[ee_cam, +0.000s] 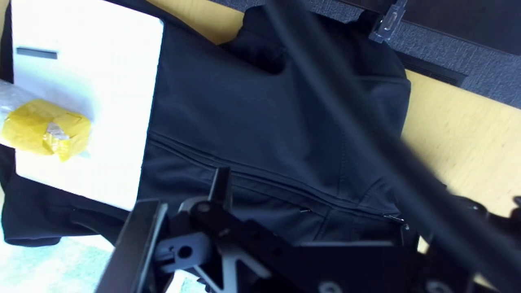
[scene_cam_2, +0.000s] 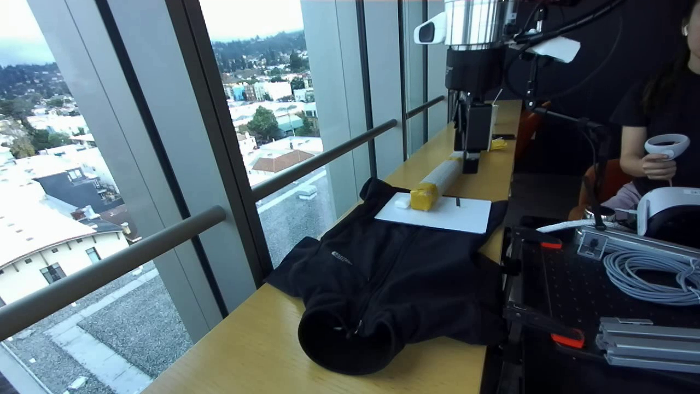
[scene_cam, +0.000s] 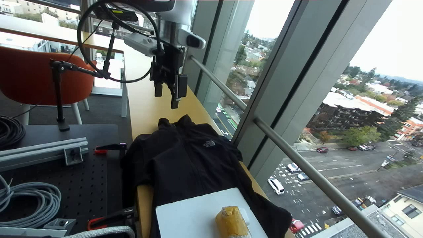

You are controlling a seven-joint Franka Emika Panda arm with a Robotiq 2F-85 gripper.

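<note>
My gripper [scene_cam: 168,94] is open and empty, pointing down above the table. It also shows side-on in an exterior view [scene_cam_2: 471,161]. In an exterior view it hangs over the collar end of a black zip jacket [scene_cam: 185,158], apart from it. The jacket lies spread out on the table and also shows in the wrist view [ee_cam: 244,110]. A white flat board [ee_cam: 118,81] rests on its hem end. A long bundle wrapped in clear plastic, with a yellow end [ee_cam: 44,126], lies partly on the board. A small white object [scene_cam_2: 403,201] sits beside it.
A metal rail [scene_cam: 218,82] and windows run along one side of the narrow wooden table [scene_cam_2: 246,350]. A black perforated board [scene_cam: 86,185] with clamps, cable coils and metal bars is opposite. An orange chair [scene_cam: 39,79] and a seated person [scene_cam_2: 651,109] are near.
</note>
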